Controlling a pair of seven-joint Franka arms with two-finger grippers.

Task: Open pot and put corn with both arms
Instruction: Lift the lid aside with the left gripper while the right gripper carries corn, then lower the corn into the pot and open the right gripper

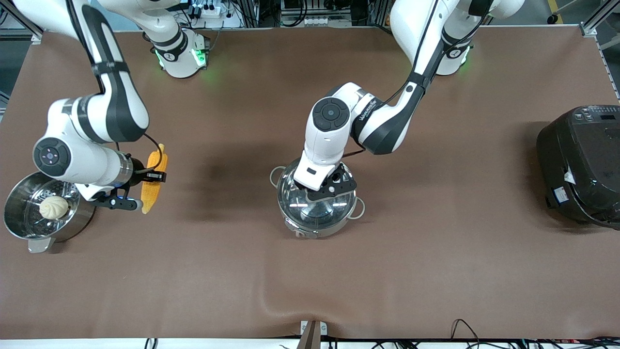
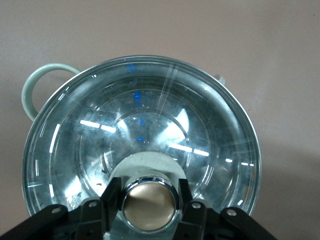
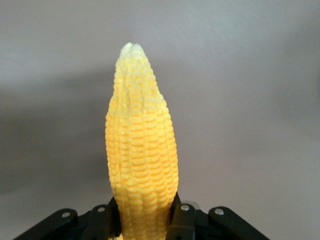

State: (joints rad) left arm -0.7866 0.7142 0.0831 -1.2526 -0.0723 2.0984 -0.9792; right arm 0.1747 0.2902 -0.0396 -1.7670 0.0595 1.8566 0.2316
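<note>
Brown matting covers the table (image 1: 300, 271), with a shallow ripple along the edge nearest the front camera and cables trailing past that edge. Aluminium framing and power strips show above the arms' bases.

The left gripper (image 1: 333, 186) (image 2: 150, 202) sits on top of the pot (image 1: 317, 206), its fingers (image 2: 111, 200) pressed against either side of the copper-coloured knob (image 2: 148, 205) of the glass lid (image 2: 145, 145), which rests closed on the pot. Two loop handles stick out past the rim.

The right gripper (image 1: 154, 175) (image 3: 147, 220) is clamped across the corn (image 1: 154, 179) (image 3: 142, 170), with brown matting under it. Just beside that gripper, toward the right arm's end of the table, stands a steamer pot (image 1: 24, 228) holding a pale bun (image 1: 54, 207).

A black rice cooker (image 1: 583, 165) sits at the left arm's end of the table, well apart from the left gripper.
</note>
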